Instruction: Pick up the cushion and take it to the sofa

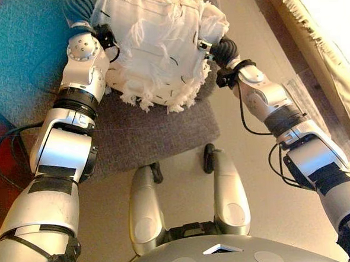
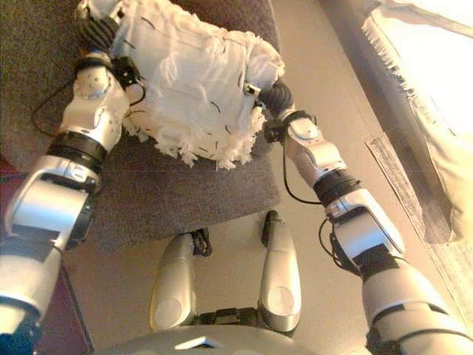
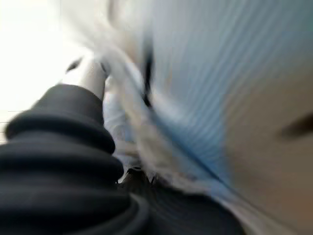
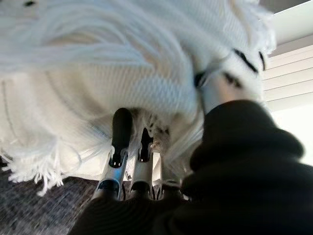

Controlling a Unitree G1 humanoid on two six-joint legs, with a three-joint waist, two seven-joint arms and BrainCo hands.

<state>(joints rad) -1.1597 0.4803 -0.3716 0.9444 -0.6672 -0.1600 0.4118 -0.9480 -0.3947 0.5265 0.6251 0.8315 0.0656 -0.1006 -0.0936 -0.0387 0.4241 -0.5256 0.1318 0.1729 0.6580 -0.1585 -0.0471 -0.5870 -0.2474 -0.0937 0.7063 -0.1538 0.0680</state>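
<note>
Gripping the cushion (image 1: 158, 46) at 12 o'clock above the grey armchair seat (image 1: 145, 136): right hand (image 4: 128, 147) pressed straight-fingered beneath; left hand (image 3: 88, 78) alongside, closure indiscernible. Lifted seemingly; sofa (image 1: 323, 33) at 2 o'clock unreached.

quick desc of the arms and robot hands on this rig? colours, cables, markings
Both arms have silver-grey shells with black bands at the joints and black tape patches on the forearms. Black cables loop beside each arm. The left robot hand and right robot hand have dark ribbed wrist covers; the right wrist view shows silver fingers with dark tips.
</note>
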